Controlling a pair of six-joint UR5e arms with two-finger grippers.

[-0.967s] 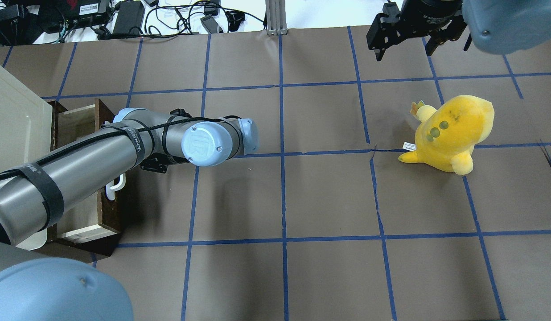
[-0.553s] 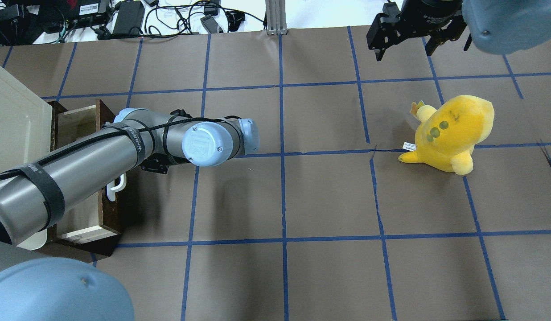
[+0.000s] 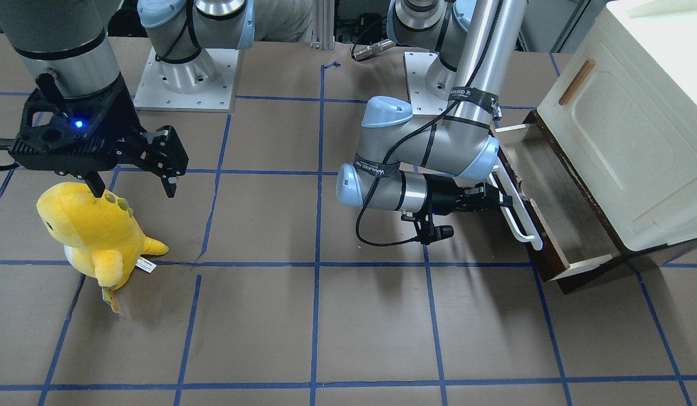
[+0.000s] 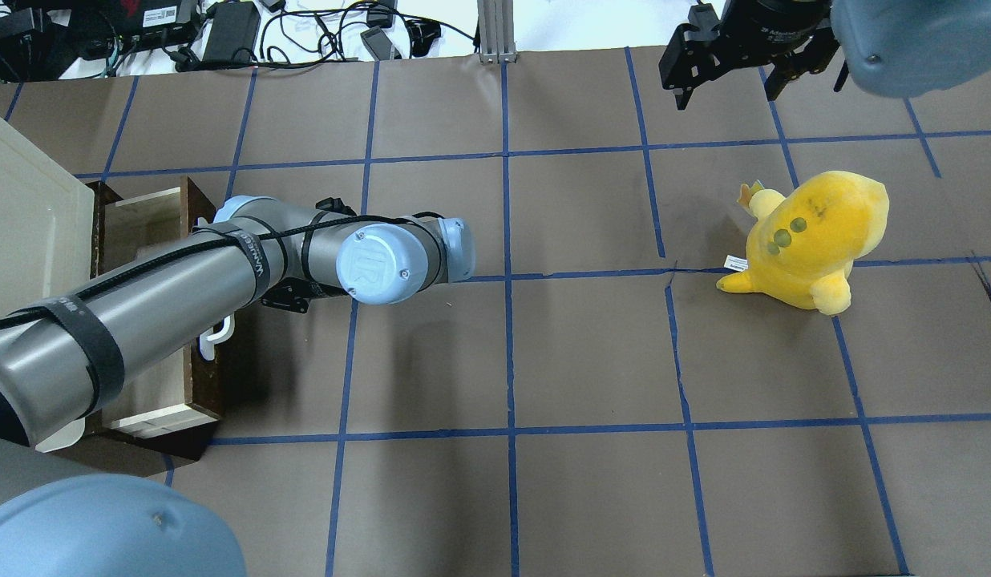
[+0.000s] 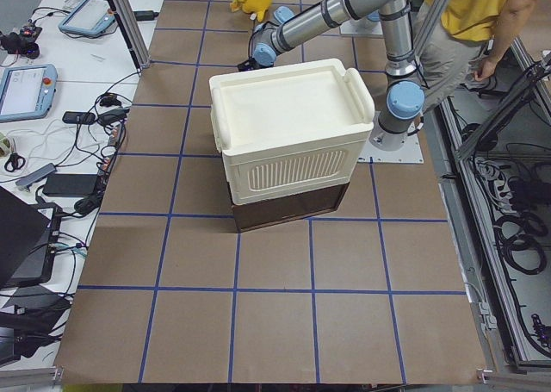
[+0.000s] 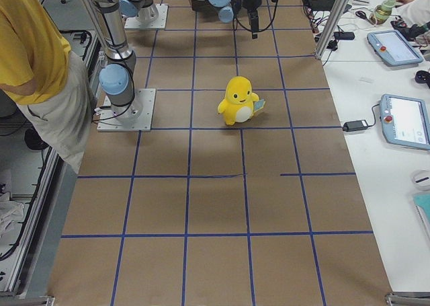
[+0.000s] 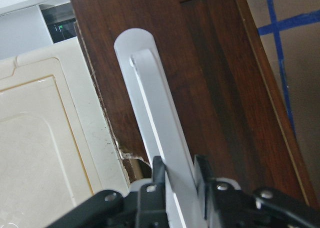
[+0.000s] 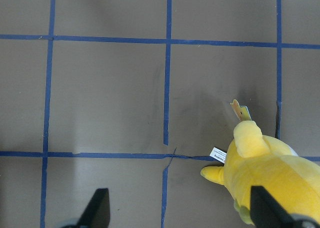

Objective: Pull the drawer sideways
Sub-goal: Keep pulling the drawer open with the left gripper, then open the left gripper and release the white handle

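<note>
We think the first risk is at the grip itself. The white bar handle (image 7: 152, 112) looks smooth, and the left gripper (image 7: 180, 164) holds it with only the tips of its fingers (image 7: 158, 169), so a quick pull could make them slide off. In the front-facing view the grip seems nearer to the middle of the bar than to its end on the robot's side. A crooked pull may still turn the drawer (image 3: 554, 194) a little and jam it in its slot. Behind it, the cream cabinet (image 3: 625, 129) stands at the left edge of the table, and we cannot see anything that fixes it. If the drawer jams, the whole cabinet may be dragged along. The drawer is already partly out toward the middle of the table, so a too long pull could bring it out completely.

The left gripper is closed narrowly on the handle, one finger on each side. Far away, near the right edge, the right gripper (image 3: 133, 187) hangs wide open above the yellow plush toy (image 3: 95, 231) and holds nothing.
</note>
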